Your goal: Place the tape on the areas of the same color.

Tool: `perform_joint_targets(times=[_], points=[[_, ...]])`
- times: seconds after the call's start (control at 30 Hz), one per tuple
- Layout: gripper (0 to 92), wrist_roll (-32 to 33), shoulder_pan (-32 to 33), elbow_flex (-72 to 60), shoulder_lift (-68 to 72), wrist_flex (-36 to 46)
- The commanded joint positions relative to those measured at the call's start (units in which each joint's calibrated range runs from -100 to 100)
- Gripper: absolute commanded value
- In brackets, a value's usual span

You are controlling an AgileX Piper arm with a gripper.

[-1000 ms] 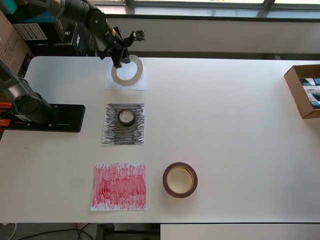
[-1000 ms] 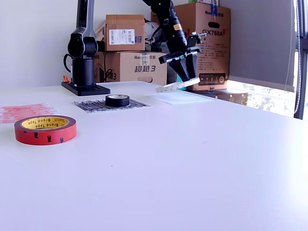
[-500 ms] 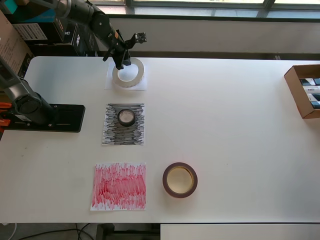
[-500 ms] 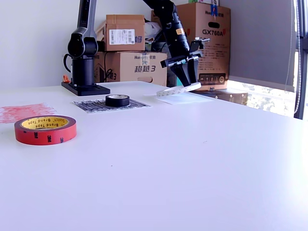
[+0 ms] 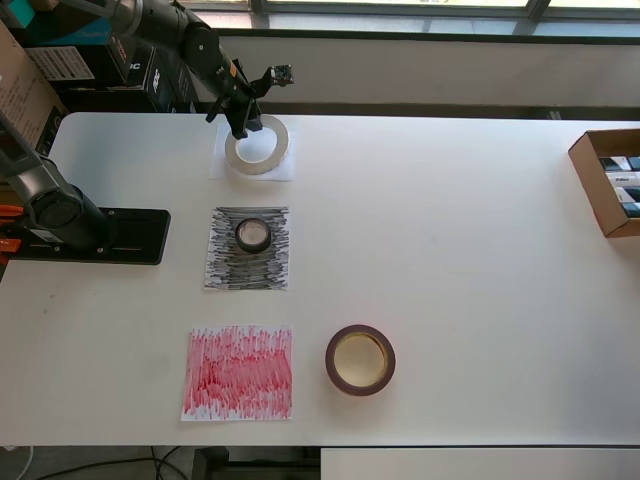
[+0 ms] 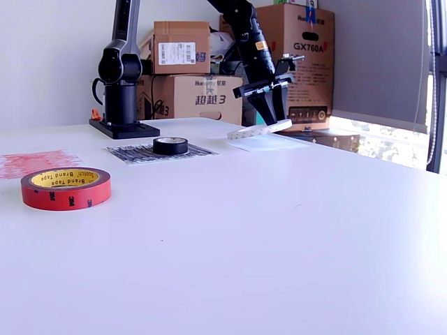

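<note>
Hidden or cut off: the arm's upper links run out of the top of both views; in the overhead view the gripper [image 5: 241, 124] covers the far-left part of the white ring [image 5: 258, 147], so the fingertips cannot be made out there.
Hard to make out: the white patch [image 5: 281, 167] barely stands out from the white table [image 5: 460, 250]; in the exterior view it reads as a faint pale sheet [image 6: 269, 143].
Jaws: pinching the rim of the white ring, one finger inside the hole and one outside as far as the exterior view shows.
White ring and jaws: the ring [image 6: 259, 129] hangs from the gripper [image 6: 272, 117], tilted, its low edge toward the exterior view's left and close to or touching the white patch; I cannot tell which.
Black roll [image 5: 253, 235]: lies flat near the middle of the black-scribbled patch [image 5: 226, 268], apart from the gripper.
Maroon-brown ring [image 5: 360, 360]: on bare table just beside the red-scribbled patch [image 5: 239, 372], at that patch's right in the overhead view, not touching it; red with a yellow core in the exterior view [image 6: 66, 188].
Box [image 5: 608, 181]: cardboard, cut off by the overhead view's right edge.
</note>
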Motion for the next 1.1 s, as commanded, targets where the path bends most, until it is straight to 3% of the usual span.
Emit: perform_joint_targets(times=[0.0,0.1,0.2,0.83,1.07], points=[[17.5,-0.98,-0.01,0.73,-0.13,-0.14],[33.9,-0.98,-0.01,0.73,-0.13,-0.14],[40.8,-0.98,0.15,0.73,-0.13,-0.05],[41.4,-1.23,-0.09,-3.81,-1.25,0.80],[41.2,-10.31,-10.66,-16.35,-5.74,9.28]])
